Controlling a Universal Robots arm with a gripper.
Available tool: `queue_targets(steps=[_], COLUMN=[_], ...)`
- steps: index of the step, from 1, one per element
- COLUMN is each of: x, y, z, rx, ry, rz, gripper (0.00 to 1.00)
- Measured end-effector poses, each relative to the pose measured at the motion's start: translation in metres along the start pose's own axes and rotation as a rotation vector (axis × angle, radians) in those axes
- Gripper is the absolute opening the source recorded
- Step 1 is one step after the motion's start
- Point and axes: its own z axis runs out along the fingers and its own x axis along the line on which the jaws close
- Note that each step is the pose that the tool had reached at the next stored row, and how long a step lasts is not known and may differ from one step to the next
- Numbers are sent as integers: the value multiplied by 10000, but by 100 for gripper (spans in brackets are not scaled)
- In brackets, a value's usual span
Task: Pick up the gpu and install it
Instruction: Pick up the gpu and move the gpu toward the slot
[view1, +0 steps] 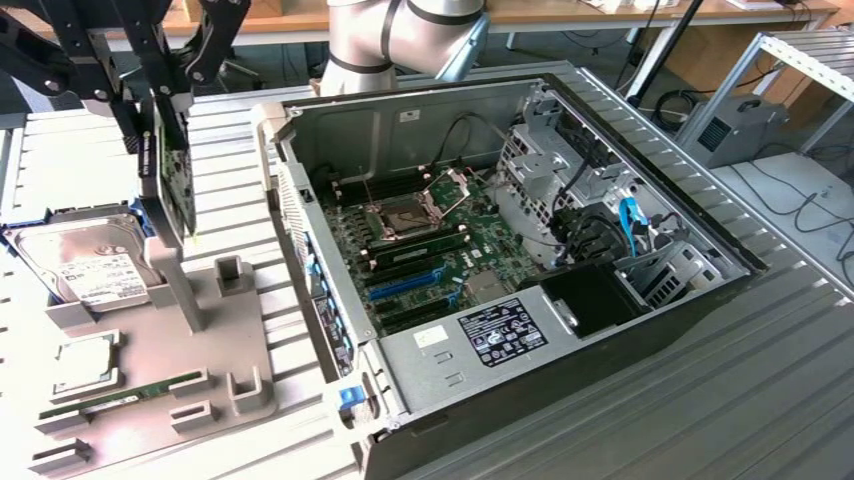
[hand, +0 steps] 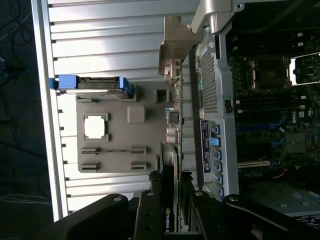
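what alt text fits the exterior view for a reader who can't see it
The black gripper clamps a thin black gpu card upright above a grey holder on the exterior view's left, beside a silver hard drive with a white label. On the exterior view's right lies an open grey computer case, its green motherboard exposed.

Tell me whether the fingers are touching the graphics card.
Touching. The wrist view shows the fingers clamped against both faces of the graphics card, with no gap.

Your exterior camera looks down over the ribbed metal bench (view1: 694, 400); your wrist camera faces straight down, closer. Both share the grey plastic tray (view1: 167, 425) (hand: 120, 142) and open black computer case (view1: 387, 125) (hand: 207, 75).
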Motion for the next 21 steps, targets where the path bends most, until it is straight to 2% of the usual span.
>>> queue_targets(steps=[21], x=[-6], y=[8], z=[-243], rx=[0], ry=[0], rz=[0], gripper=[26])
